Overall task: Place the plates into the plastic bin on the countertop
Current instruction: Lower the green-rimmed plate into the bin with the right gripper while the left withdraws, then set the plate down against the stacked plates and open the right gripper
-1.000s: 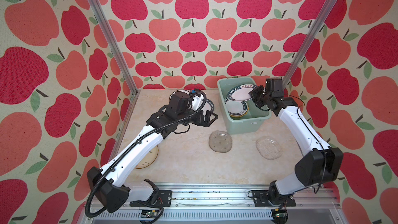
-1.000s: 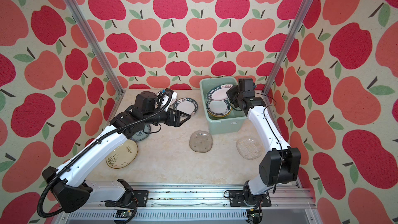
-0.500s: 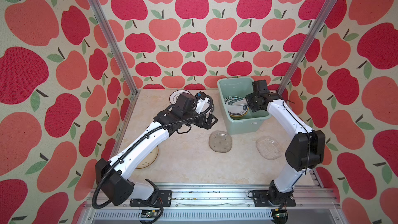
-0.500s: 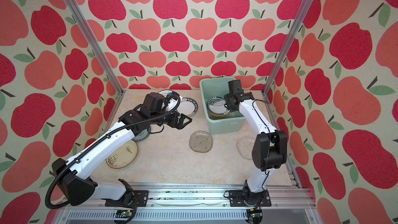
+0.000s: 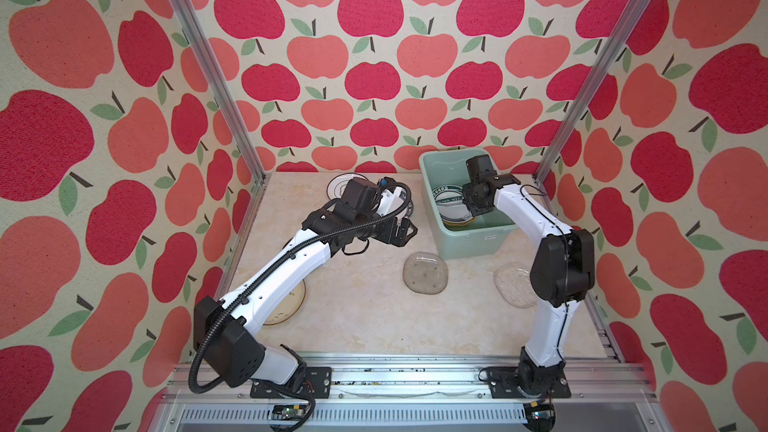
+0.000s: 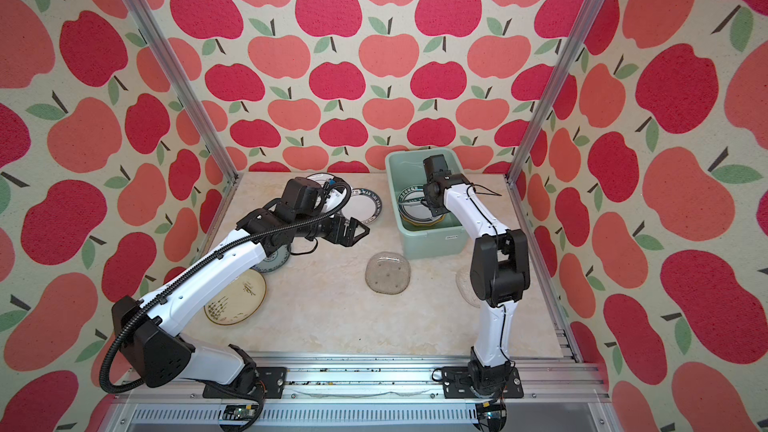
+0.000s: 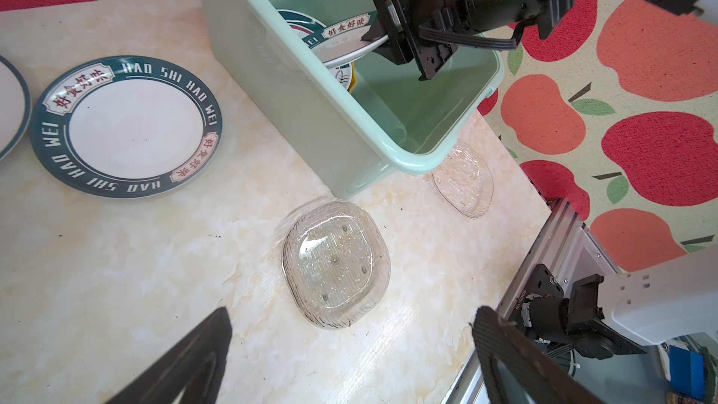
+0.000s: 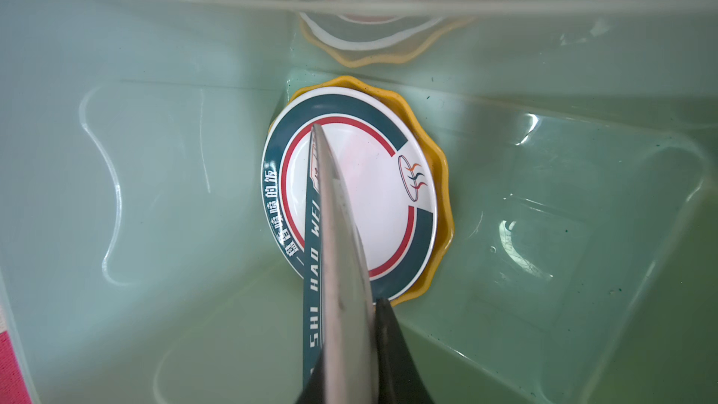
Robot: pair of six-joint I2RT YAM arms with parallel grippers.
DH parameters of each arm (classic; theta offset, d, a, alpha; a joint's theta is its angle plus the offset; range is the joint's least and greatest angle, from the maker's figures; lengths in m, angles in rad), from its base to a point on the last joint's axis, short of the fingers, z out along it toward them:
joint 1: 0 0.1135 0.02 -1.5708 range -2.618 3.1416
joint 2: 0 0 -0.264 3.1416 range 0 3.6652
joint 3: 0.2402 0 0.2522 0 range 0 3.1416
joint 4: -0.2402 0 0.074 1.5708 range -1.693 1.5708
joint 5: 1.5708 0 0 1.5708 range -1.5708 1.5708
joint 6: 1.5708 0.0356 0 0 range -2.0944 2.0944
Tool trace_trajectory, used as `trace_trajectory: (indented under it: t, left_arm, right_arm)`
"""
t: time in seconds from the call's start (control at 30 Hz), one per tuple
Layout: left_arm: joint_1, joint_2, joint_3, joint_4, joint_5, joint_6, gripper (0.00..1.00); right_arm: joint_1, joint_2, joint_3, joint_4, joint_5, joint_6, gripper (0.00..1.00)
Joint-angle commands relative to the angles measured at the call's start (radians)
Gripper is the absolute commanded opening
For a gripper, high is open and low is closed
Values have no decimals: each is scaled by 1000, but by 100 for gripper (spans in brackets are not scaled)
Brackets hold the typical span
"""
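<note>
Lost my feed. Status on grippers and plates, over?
Right gripper shut on lettered plate, low inside bin. Left gripper open, empty, above countertop. Nothing in the way.

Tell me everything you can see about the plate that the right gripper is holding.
The held plate is round, white and glossy, with a dark teal lettered rim. The right gripper is shut on its rim. It hangs tilted inside the plastic bin, above a teal-and-red ringed plate lying on a yellow scalloped plate. Whether it touches them cannot be told.
</note>
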Motion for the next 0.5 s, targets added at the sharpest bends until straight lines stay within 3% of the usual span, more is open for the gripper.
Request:
trace_trajectory:
  t: [0.0,0.47]
  left_arm:
    - [15,6,34,-38,9,23,99]
    - [55,28,29,-35,44,15,99]
  right_arm:
    - [2,26,60,-28,44,31,5]
    - [-3,104,88,-34,48,60,13]
